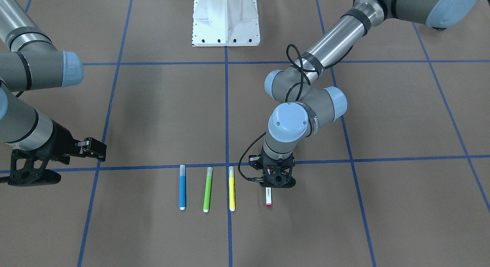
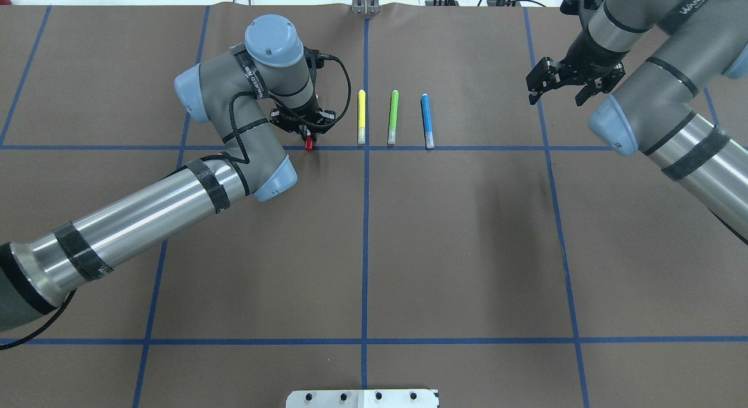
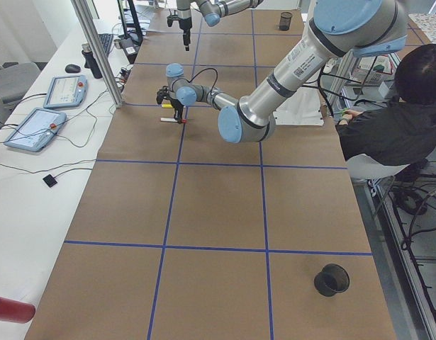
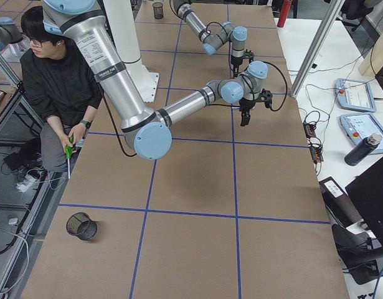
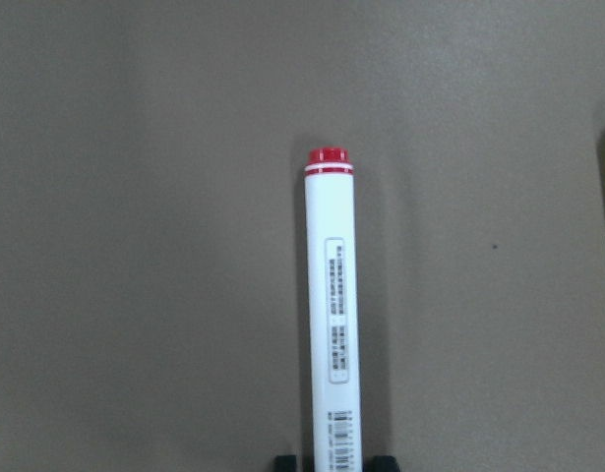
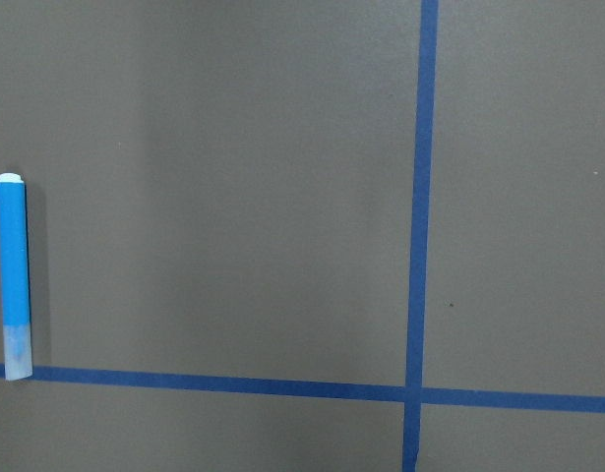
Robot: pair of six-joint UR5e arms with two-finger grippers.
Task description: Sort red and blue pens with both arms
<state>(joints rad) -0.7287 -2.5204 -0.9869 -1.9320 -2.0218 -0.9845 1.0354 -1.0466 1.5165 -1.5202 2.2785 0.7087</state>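
The red pen [image 1: 268,197], a white-barrelled marker with a red end [image 5: 331,295], lies on the brown table. It also shows below the wrist, with its red cap poking out beneath the gripper [image 2: 309,142]. My left gripper [image 5: 332,460] stands straight above it, its two fingertips on either side of the barrel, still closing on it. The blue pen [image 2: 427,123] lies at the far end of the pen row and shows at the left edge of the right wrist view [image 6: 14,280]. My right gripper [image 2: 555,95] hovers open and empty, well off to the blue pen's right.
A yellow pen [image 2: 361,118] and a green pen [image 2: 393,118] lie parallel between the red and blue ones. Black mesh cups stand at both table ends [image 3: 332,280] [image 4: 157,9]. A person [image 4: 54,81] sits beside the white robot base [image 1: 226,20].
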